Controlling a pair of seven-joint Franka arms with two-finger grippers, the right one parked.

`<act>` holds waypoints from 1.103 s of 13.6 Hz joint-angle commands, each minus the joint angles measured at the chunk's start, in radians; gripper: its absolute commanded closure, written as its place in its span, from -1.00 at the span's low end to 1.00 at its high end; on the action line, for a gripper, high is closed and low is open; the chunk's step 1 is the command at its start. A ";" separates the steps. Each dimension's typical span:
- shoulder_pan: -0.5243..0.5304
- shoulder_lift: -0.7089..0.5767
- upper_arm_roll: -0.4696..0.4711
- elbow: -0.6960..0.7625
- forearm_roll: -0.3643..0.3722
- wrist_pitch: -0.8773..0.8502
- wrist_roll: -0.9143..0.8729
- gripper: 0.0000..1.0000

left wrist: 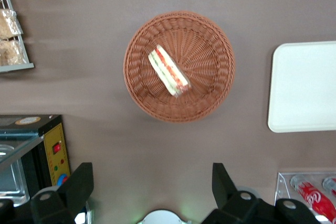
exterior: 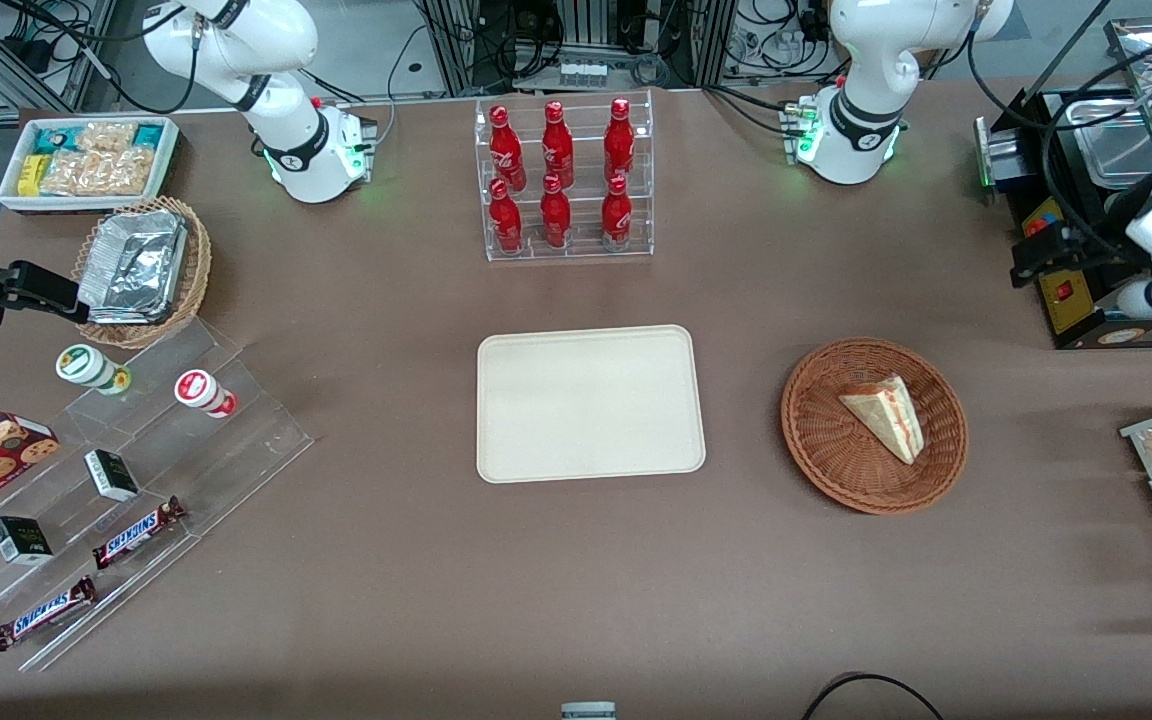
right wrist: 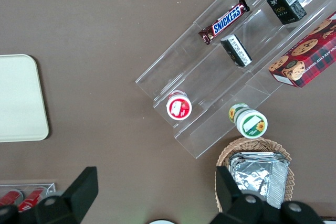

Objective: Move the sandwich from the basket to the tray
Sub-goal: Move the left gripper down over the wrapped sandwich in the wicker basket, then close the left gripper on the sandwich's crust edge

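**Tool hangs open over the counter, sandwich in the basket**

The tool (left wrist: 152, 184) hangs high above the counter (exterior: 576, 580) with its two dark fingers (left wrist: 79, 182) spread wide and nothing between them; in the front view only the arm's white and black end shows, at the right edge of the frame.

The counter is a brown surface filling most of the front view. At its middle lies the tray (exterior: 591, 402), flat and cream-beige, with nothing on it. Above it in the frame stands a clear tiered rack (exterior: 568, 180) holding six red bottles (exterior: 556, 145) in two rows.

Right of centre sits the basket (exterior: 874, 425), round and reddish-brown, well apart from the tray. In it lies the sandwich (exterior: 886, 415), a pale wedge with its red-orange filling edge showing, resting on the woven bottom.

At upper left a white bin (exterior: 88, 163) holds snack packets, and just below it a tan wicker basket (exterior: 196, 274) holds foil trays (exterior: 131, 265). At lower left, clear stepped shelves (exterior: 126, 500) carry two chocolate bars (exterior: 138, 532), small dark boxes and two round tubs.
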 commanded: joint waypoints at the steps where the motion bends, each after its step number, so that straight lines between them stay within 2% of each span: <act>1: 0.000 0.023 0.011 -0.063 0.012 0.108 -0.015 -1.00; 4: 0.000 0.018 0.011 -0.227 0.012 0.324 -0.093 -1.00; 11: -0.044 0.012 0.001 -0.571 0.013 0.809 -0.493 -1.00; 15: -0.048 0.041 0.001 -0.702 0.013 1.001 -0.566 -1.00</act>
